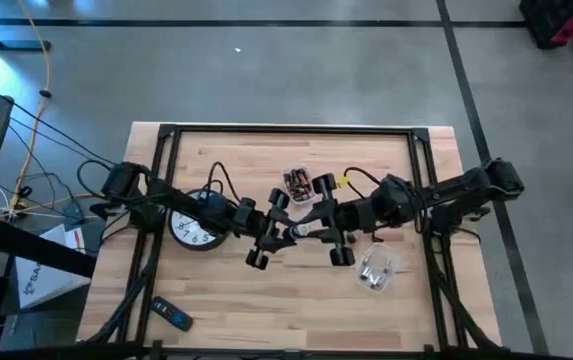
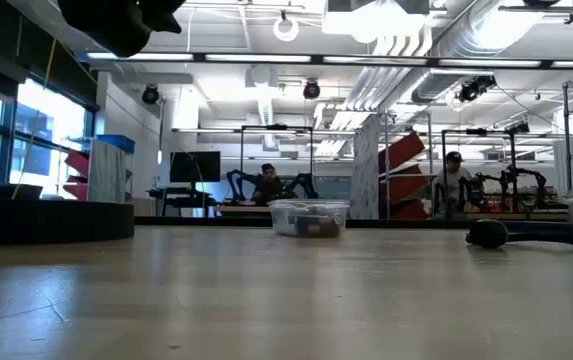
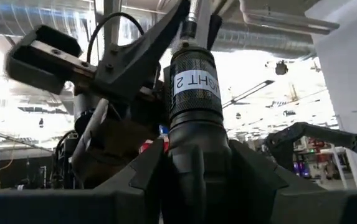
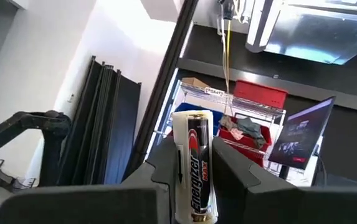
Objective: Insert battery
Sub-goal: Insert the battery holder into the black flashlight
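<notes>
Both grippers meet above the table's middle. My left gripper (image 1: 269, 236) is shut on a black flashlight (image 3: 195, 93) with a white label. My right gripper (image 1: 318, 226) faces it, shut on a white battery holder with a black Energizer battery (image 4: 194, 163) in it. In the left wrist view the right arm's gripper (image 3: 72, 62) shows just behind the flashlight. A clear tub (image 1: 298, 183) holding more batteries rests on the table just beyond the grippers. My left gripper pinches the flashlight's black barrel (image 3: 197, 155) between its two fingers (image 3: 144, 171). The barrel runs along the fingers and sticks out past them, labelled end forward. It is lifted clear of the table. My right gripper pinches the holder by its lower half (image 4: 195, 193) between its two fingers (image 4: 159, 171). The battery lies along the fingers, and its upper end (image 4: 192, 118) stands out beyond them. It is held clear of the table.
A round clock (image 1: 194, 228) lies under the left arm. A clear empty container (image 1: 376, 268) sits near the right arm, toward the near edge. A small dark device (image 1: 171, 315) lies at the near left. The tub (image 2: 309, 217) shows in the low view.
</notes>
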Controlling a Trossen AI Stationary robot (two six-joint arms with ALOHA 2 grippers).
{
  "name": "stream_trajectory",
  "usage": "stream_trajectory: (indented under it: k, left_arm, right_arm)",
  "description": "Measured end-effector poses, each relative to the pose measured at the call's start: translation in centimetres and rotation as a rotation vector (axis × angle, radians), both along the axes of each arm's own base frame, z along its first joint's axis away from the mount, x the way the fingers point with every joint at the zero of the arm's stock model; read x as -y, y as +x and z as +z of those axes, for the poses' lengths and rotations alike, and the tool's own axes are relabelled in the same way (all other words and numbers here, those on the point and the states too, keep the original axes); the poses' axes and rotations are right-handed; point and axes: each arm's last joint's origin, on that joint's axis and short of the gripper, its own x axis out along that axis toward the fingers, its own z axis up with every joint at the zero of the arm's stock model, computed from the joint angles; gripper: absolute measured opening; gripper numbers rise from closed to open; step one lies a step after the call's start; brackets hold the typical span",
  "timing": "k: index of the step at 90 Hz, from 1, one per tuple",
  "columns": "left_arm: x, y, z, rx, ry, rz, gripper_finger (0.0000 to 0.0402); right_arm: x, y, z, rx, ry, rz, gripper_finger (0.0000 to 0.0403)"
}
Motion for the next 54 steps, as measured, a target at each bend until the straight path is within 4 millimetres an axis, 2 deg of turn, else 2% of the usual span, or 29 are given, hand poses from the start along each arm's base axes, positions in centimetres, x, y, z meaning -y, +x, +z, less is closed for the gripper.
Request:
stream_trajectory:
  k: [54]
  left_arm:
    - [0.04, -0.19, 0.27, 0.036, 0.010, -0.020, 0.0121]
  right_arm:
    - [-0.18, -0.05, -0.03, -0.011, 0.008, 0.044, 0.0044]
